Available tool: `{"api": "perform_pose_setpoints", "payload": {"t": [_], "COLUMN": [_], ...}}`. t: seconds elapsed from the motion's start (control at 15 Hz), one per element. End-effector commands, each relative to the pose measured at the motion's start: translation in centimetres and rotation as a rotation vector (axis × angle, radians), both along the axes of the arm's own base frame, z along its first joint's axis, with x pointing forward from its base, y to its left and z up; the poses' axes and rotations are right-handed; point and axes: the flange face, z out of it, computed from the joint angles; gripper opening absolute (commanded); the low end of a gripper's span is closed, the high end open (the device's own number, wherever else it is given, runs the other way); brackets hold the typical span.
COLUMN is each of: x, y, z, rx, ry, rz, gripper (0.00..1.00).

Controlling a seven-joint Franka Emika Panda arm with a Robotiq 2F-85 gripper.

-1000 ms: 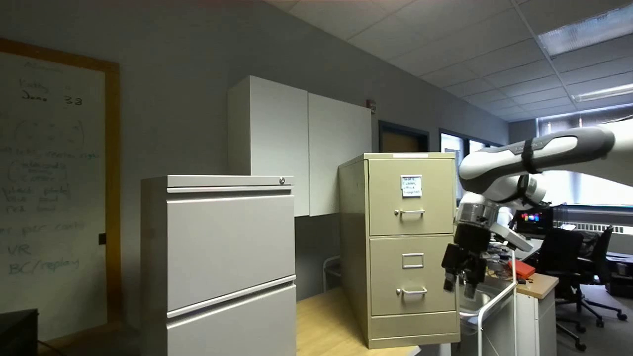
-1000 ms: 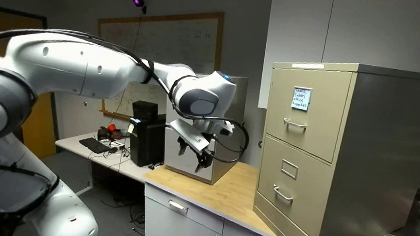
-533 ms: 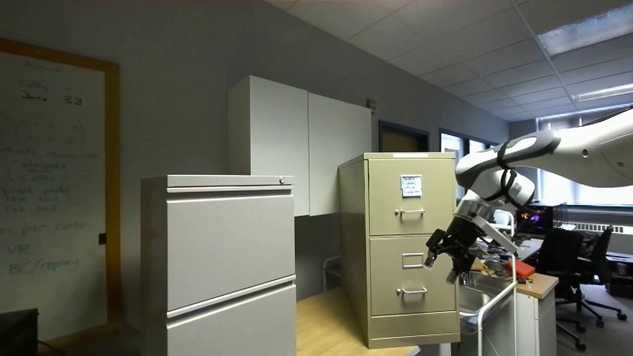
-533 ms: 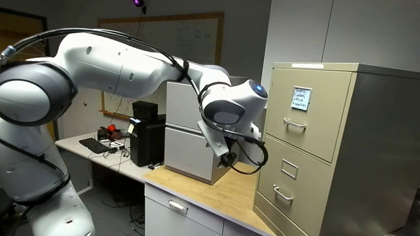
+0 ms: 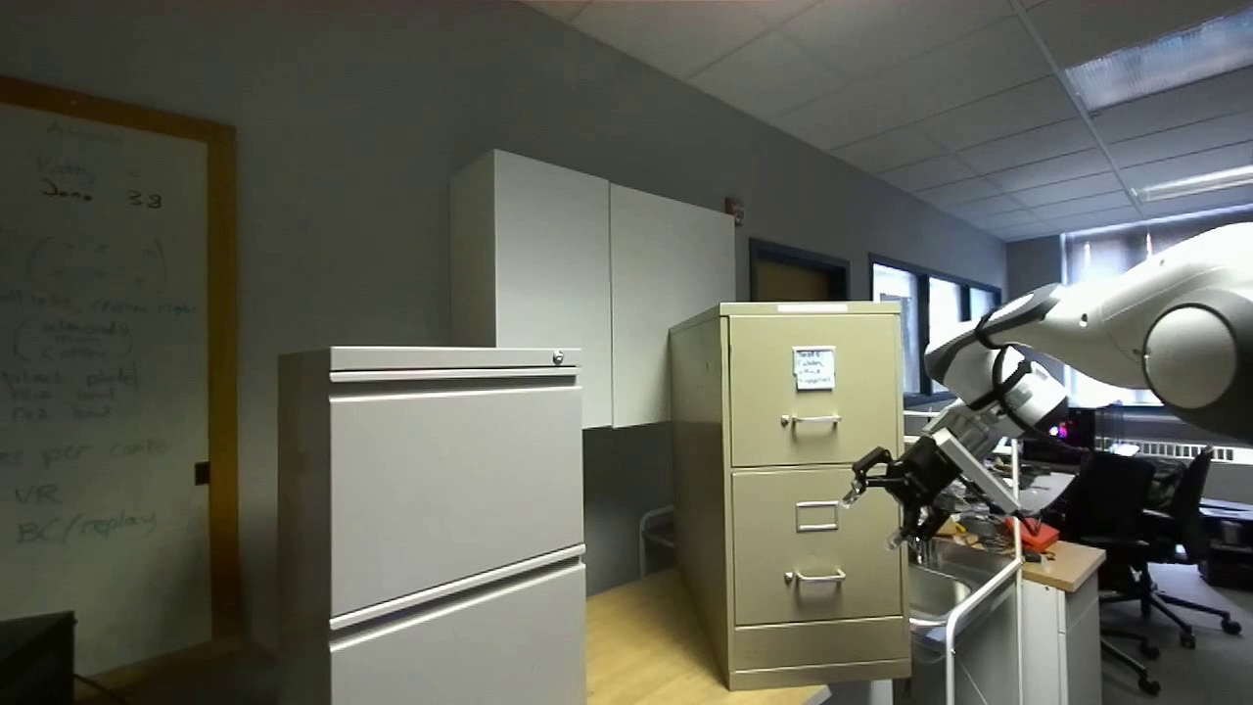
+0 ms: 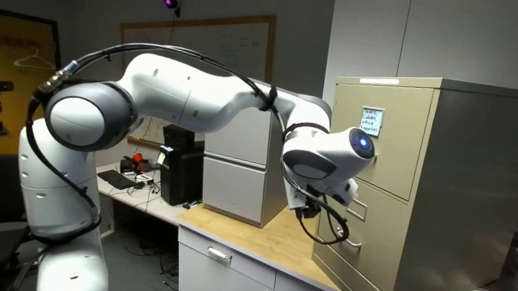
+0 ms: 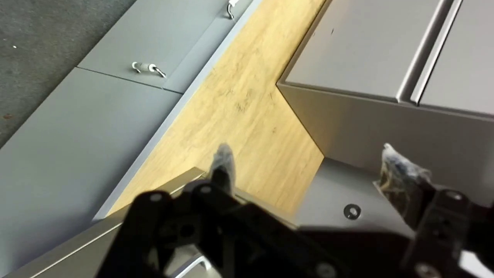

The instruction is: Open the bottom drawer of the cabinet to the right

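Beige cabinet [image 5: 778, 488], right, closed; gripper [image 5: 871, 520] held near it, jaws spread empty, presumably so the lower handle [image 5: 820, 579] can be grasped.

Arm [image 6: 174, 89] bent at the elbow [image 6: 76, 120], hand [image 5: 872, 519] angled downward, fingers [image 7: 403, 179] spread wide.

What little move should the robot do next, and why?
Probably ease the end effector down toward the handle of the bottom drawer: it's open, holding nothing, shows higher than that handle in an exterior view, and the drawer is closed.
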Motion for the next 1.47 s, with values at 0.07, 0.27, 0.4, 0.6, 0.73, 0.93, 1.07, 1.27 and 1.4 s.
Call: {"api": "perform_pose_setpoints", "payload": {"t": [0.07, 0.27, 0.4, 0.6, 0.73, 0.93, 1.07, 1.27, 1.4], "x": [3.2, 6.0, 8.4, 11.9, 12.9, 11.3, 9.8, 8.5, 8.5], "y": [-4.9, -6.7, -6.8, -5.7, -4.5, -2.0, -0.7, -0.7, -1.7], "z": [-0.7, -0.5, -0.3, -1.2, -2.9, -8.3, -11.9, -15.1, -15.0], "rx": [0.042, 0.048, 0.078, 0.127, 0.115, 0.124, 0.147, 0.183, 0.172], "ry": [0.080, 0.099, 0.095, 0.111, 0.166, 0.299, 0.371, 0.409, 0.408], "rz": [-0.130, -0.229, -0.297, -0.364, -0.368, -0.359, -0.371, -0.435, -0.470], "gripper": [1.00, 1.00, 1.00, 1.00, 1.00, 1.00, 1.00, 1.00, 1.00]}}
